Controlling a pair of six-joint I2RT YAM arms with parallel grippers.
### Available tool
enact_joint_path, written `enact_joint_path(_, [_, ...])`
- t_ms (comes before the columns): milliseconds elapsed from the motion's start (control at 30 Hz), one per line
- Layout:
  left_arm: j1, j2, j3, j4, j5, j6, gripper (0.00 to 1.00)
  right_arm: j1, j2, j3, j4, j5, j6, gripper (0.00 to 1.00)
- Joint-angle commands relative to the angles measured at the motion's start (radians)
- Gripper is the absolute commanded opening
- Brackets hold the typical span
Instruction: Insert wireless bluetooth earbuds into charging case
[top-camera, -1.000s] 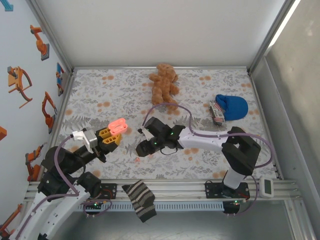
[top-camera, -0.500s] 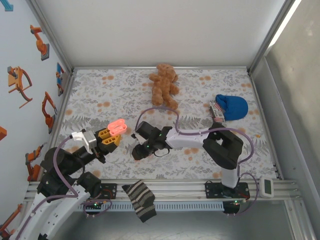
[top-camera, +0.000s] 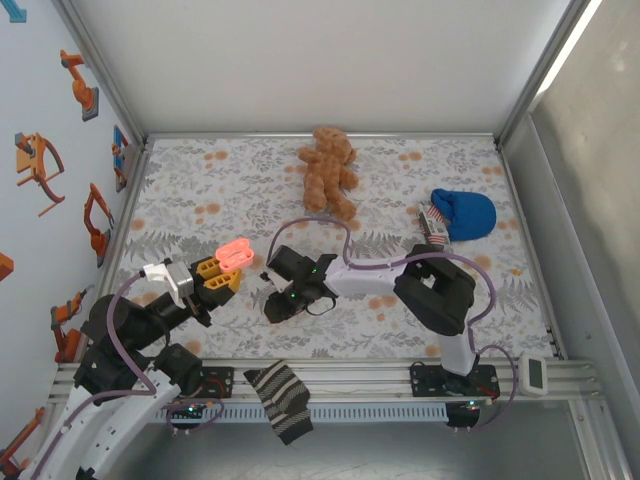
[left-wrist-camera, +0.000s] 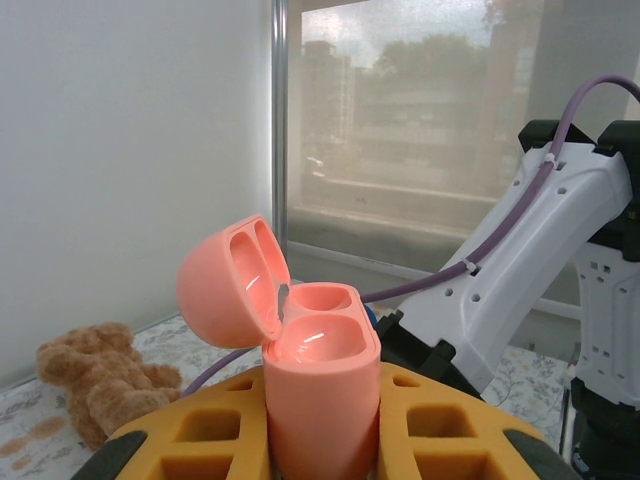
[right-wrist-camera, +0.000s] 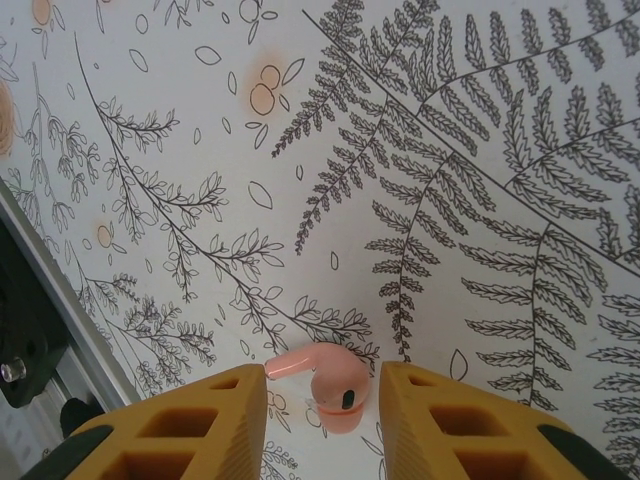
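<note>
The salmon-pink charging case (left-wrist-camera: 320, 385) stands upright between the yellow fingers of my left gripper (left-wrist-camera: 322, 425), which is shut on it. Its lid hangs open to the left and both wells are empty. In the top view the case (top-camera: 237, 252) is held above the mat's left side by the left gripper (top-camera: 222, 272). One pink earbud (right-wrist-camera: 328, 378) lies on the fern-print mat between the pads of my right gripper (right-wrist-camera: 325, 392). Its stem tip meets the left pad (right-wrist-camera: 235, 405); a narrow gap separates it from the right pad (right-wrist-camera: 425, 400). The right gripper (top-camera: 272, 306) is low over the mat, just right of the case.
A brown teddy bear (top-camera: 328, 170) lies at the back middle of the mat. A blue cap (top-camera: 465, 213) and a striped item (top-camera: 433, 225) sit at the right. A striped sock (top-camera: 280, 398) hangs over the front rail. The metal frame edge (right-wrist-camera: 60, 330) runs close to the earbud.
The right arm has reached further left and down towards the mat, and its jaws have narrowed around the earbud. The left arm with the case has stayed put.
</note>
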Motion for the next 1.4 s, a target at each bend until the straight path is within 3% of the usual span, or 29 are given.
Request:
enact_joint_path(0, [-0.004,-0.007,0.02,0.003,0.003,-0.004,0.0,0.008,0.018,0.024,-0.021,-0.016,-0.013,0.33])
enact_joint_path(1367, [-0.003,-0.036,0.016,-0.036,-0.025,-0.002,0.0,0.044,0.072,0.085,-0.115,0.063,-0.048,0.22])
